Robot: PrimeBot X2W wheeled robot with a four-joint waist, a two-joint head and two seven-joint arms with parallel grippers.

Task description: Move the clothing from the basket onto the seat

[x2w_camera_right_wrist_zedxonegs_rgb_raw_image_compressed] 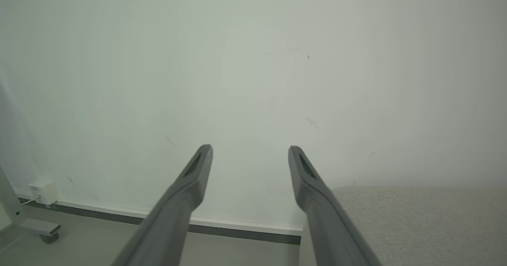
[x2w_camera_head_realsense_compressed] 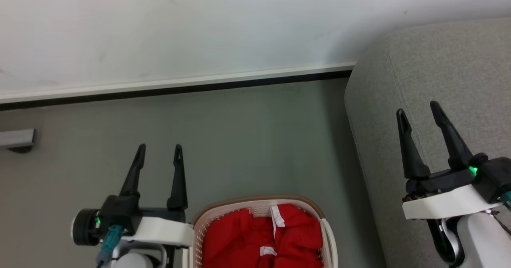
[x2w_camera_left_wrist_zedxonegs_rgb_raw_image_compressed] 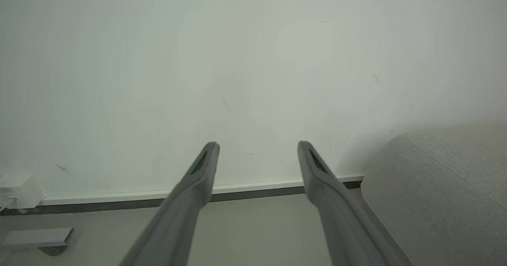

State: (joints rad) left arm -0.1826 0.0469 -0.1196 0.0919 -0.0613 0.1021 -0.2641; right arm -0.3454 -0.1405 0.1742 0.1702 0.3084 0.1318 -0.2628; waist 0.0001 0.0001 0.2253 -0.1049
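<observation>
The grey sofa [x2w_camera_head_realsense_compressed: 439,80] is seen at the right, against the wall [x2w_camera_head_realsense_compressed: 199,28]. The cream basket [x2w_camera_head_realsense_compressed: 255,199] is set on the floor [x2w_camera_head_realsense_compressed: 247,140] near its left side, and the red clothing [x2w_camera_head_realsense_compressed: 239,236] is piled inside. The left gripper [x2w_camera_head_realsense_compressed: 159,148] is held wide open and empty beside the basket. The right gripper [x2w_camera_head_realsense_compressed: 417,110] is spread equally wide, empty, over the sofa.

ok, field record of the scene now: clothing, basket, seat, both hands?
clothing: red, white trim, bunched inside basket
basket: on floor, left of seat
seat: grey sofa, at right of head view
left hand: open, empty, left of basket
right hand: open, empty, over seat
status: clothing not yet moved
</observation>
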